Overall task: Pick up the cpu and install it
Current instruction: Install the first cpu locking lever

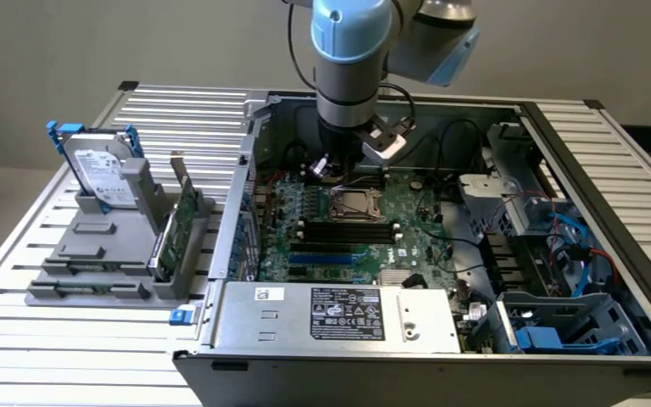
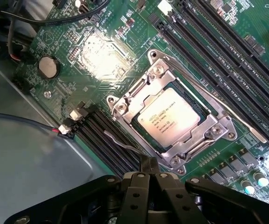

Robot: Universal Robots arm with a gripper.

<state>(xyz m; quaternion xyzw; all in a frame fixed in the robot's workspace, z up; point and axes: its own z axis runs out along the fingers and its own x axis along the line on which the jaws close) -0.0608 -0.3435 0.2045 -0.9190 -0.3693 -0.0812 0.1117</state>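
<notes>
Wrist view: my fingers (image 2: 149,170) are pressed shut on nothing, hanging just beside the socket (image 2: 169,120) where the cpu (image 2: 168,117) lies flat (square, so no long axis), seated inside the motherboard's (image 2: 101,60) metal frame, just ahead of my tips.

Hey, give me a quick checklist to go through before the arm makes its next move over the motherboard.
1. CPU seated in the socket, lying flat inside the frame: ok.
2. End effector shut and holding nothing: ok.
3. End effector clear of the CPU, with a gap between them in the wrist view: ok.
4. Socket's metal frame clamped down over the chip: cannot tell.
5. Black cable away from the socket: ok.
6. Hard drive in its grey holder outside the case, out of the arm's way: ok.
</notes>
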